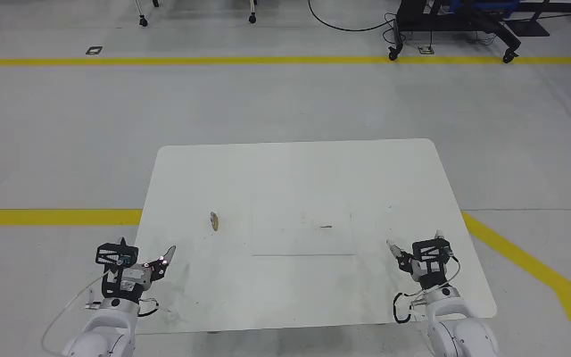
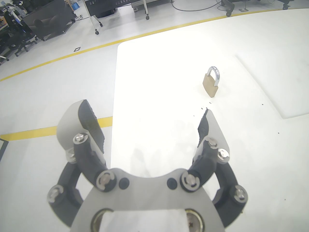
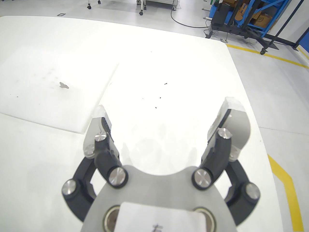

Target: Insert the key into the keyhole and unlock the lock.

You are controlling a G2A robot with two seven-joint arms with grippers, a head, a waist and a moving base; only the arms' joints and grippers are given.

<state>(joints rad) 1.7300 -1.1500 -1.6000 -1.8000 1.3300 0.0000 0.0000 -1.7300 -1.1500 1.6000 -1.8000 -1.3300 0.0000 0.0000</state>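
A small brass padlock (image 2: pixel 210 85) with a silver shackle stands upright on the white table (image 1: pixel 294 174), left of the middle (image 1: pixel 214 220). A small silver key (image 3: pixel 64 85) stands on its edge on the thin white mat (image 1: pixel 303 230), near the mat's right side (image 1: pixel 326 227). My left gripper (image 2: pixel 147 117) hangs open over the table's near left corner (image 1: pixel 144 257), a short way from the padlock. My right gripper (image 3: pixel 169 112) is open near the front right edge (image 1: pixel 417 249), with the key some distance off to its left. Both hold nothing.
The table's front and side edges lie close to both grippers. Tiny dark specks (image 3: pixel 160 97) dot the table top. Beyond the table are a floor with yellow lines (image 1: pixel 268 61), carts and racks (image 3: pixel 253 13).
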